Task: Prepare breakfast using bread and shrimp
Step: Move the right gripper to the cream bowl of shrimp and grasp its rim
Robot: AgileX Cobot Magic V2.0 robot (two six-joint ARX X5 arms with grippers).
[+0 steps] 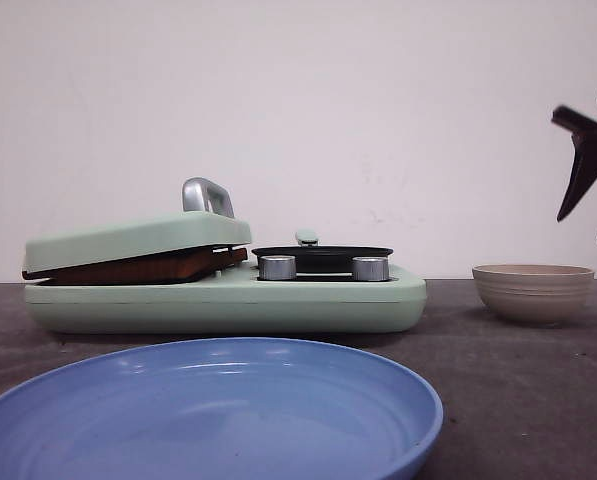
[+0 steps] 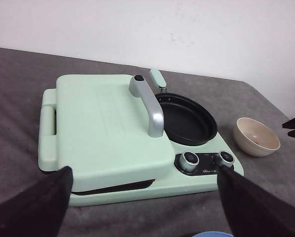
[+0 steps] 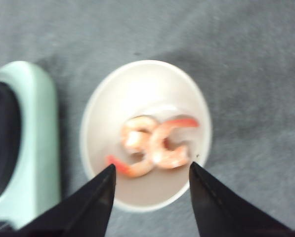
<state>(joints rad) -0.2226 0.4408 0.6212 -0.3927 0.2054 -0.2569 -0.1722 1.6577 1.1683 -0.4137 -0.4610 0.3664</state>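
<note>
Two curled pink-orange shrimp (image 3: 154, 145) lie in the pale bowl (image 3: 137, 84).

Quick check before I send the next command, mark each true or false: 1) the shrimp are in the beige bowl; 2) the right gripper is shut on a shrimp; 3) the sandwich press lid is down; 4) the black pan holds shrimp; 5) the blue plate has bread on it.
1) True: the shrimp lie in the beige bowl.
2) False: the right gripper is open above the bowl, holding nothing.
3) True: the sandwich press lid is lowered, though a slight gap shows at its edge.
4) False: the black pan looks empty.
5) False: the blue plate is bare.
</note>
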